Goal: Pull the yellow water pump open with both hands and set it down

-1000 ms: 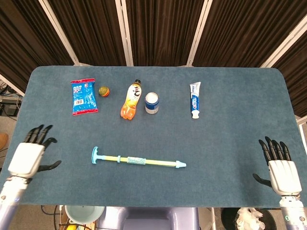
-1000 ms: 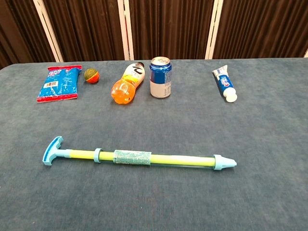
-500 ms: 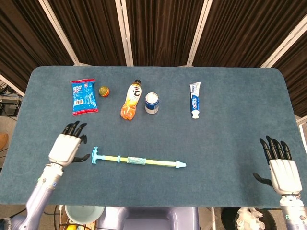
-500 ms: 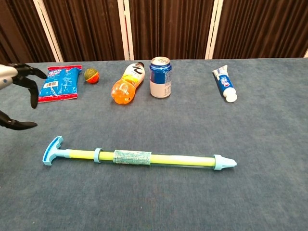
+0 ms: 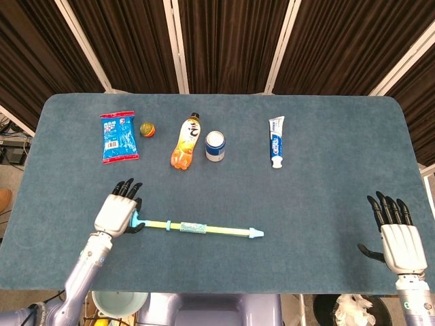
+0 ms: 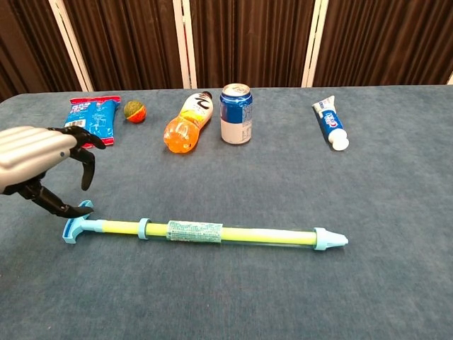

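The yellow water pump [image 5: 204, 229] [image 6: 212, 233] lies flat across the near middle of the table, its blue T-handle [image 6: 75, 222] at the left end and a blue nozzle [image 6: 330, 240] at the right end. My left hand [image 5: 120, 213] [image 6: 41, 168] hovers right over the T-handle with fingers spread apart, holding nothing; its thumb reaches down beside the handle. Far off at the table's near right corner, my right hand [image 5: 399, 238] stays open with fingers pointing forward; only the head view shows it.
Along the far side lie a blue snack bag [image 5: 119, 136], a small ball [image 5: 147, 129], an orange drink bottle [image 5: 186, 141] on its side, a standing blue can [image 5: 215, 145] and a toothpaste tube [image 5: 275, 141].
My left hand has swept in from the table's left edge to just above the pump's T-handle. The right hand and the pump have stayed put.
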